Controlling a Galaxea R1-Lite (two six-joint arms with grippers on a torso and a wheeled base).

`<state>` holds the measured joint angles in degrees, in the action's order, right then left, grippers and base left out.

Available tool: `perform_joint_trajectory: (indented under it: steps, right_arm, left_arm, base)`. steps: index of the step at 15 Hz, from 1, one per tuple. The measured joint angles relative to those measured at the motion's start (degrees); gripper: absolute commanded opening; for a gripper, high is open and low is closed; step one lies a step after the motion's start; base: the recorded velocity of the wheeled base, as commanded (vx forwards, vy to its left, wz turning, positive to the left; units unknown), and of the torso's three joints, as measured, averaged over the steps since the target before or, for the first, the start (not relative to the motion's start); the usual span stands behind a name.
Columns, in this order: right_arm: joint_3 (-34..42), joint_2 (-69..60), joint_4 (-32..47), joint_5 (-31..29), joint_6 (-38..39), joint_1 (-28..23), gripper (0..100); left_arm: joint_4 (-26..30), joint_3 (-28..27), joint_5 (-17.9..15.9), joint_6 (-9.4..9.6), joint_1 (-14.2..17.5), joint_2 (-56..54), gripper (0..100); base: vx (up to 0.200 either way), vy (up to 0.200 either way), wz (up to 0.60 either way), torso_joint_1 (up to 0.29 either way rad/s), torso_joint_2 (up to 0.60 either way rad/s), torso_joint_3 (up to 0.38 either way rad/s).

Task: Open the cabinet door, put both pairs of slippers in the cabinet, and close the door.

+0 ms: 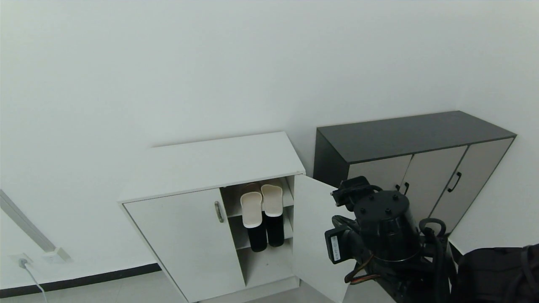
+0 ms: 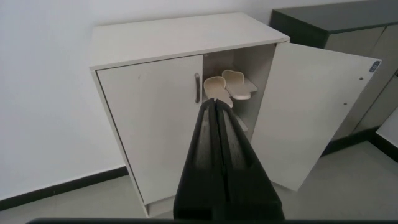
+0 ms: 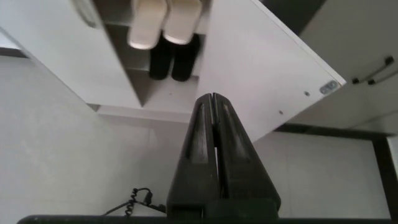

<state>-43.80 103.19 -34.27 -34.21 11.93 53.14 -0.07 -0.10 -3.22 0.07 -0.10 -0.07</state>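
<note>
The white cabinet stands against the wall with its right door swung open and its left door closed. Inside, a cream pair of slippers juts out from the upper shelf. A black pair of slippers leans on the shelf below. My left gripper is shut and empty, held in front of the cabinet and pointing at the cream slippers. My right gripper is also shut and empty, close to the open door, with both pairs beyond it.
A dark cabinet with grey doors stands right of the white one, just behind the open door. A wall socket with a cable is at the far left. A coiled cable lies on the light floor.
</note>
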Motion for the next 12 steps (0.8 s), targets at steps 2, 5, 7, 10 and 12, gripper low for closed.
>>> perform_joint_trajectory:
  steps: [2, 5, 7, 10, 12]
  right_arm:
    - [-0.1, 1.9, -2.6, 0.0, -0.1, -2.4, 0]
    - [-2.5, 5.7, -6.2, 4.9, -1.0, -9.7, 0]
    - [-5.8, 7.9, -6.5, 9.5, -2.1, -14.8, 0]
    - [-12.2, 11.9, -6.3, 11.7, -3.8, -20.9, 0]
    - [-15.6, 14.6, -5.2, 12.7, -4.0, -23.1, 0]
  left_arm:
    - [0.0, 0.0, 0.0, 0.02, 0.0, 0.0, 0]
    - [0.0, 0.0, 0.0, 0.00, 0.0, 0.0, 0]
    - [0.0, 0.0, 0.0, 0.02, 0.0, 0.0, 0]
    - [0.0, 0.0, 0.0, 0.02, 0.0, 0.0, 0]
    - [0.0, 0.0, 0.0, 0.02, 0.0, 0.0, 0]
  base:
    - [0.000, 0.000, 0.00, 0.000, 0.00, 0.000]
    - [0.000, 0.000, 0.00, 0.000, 0.00, 0.000]
    - [0.000, 0.000, 0.00, 0.000, 0.00, 0.000]
    - [0.000, 0.000, 0.00, 0.000, 0.00, 0.000]
    - [0.000, 0.000, 0.00, 0.000, 0.00, 0.000]
